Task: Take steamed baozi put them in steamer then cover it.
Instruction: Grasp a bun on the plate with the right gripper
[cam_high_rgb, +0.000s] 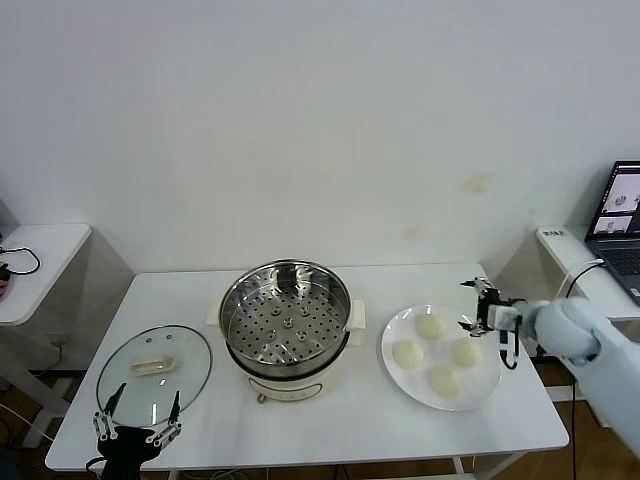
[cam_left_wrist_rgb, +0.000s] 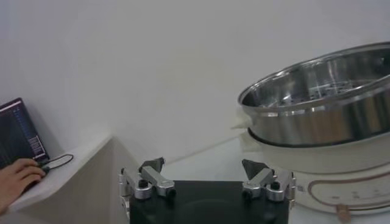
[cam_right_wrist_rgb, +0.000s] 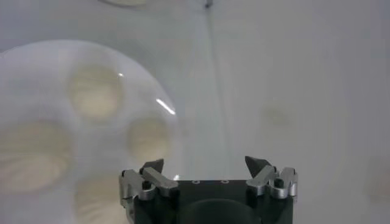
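no readable writing. left wrist view alone shows a hand (cam_left_wrist_rgb: 18, 179) at a laptop (cam_left_wrist_rgb: 21, 134); right end effector (cam_high_rgb: 478, 304) spread beside baozi plate (cam_high_rgb: 400, 325), left end effector (cam_high_rgb: 138, 413) spread.

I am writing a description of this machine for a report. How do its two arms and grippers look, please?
The right arm has a smooth, rounded white shell, with a thin black cable looping beside it. The right gripper is black and silver metal with slim pointed black fingertips. The left gripper has a black body, silver knuckle joints with dark screws, and thin black fingers; its arm is out of view.
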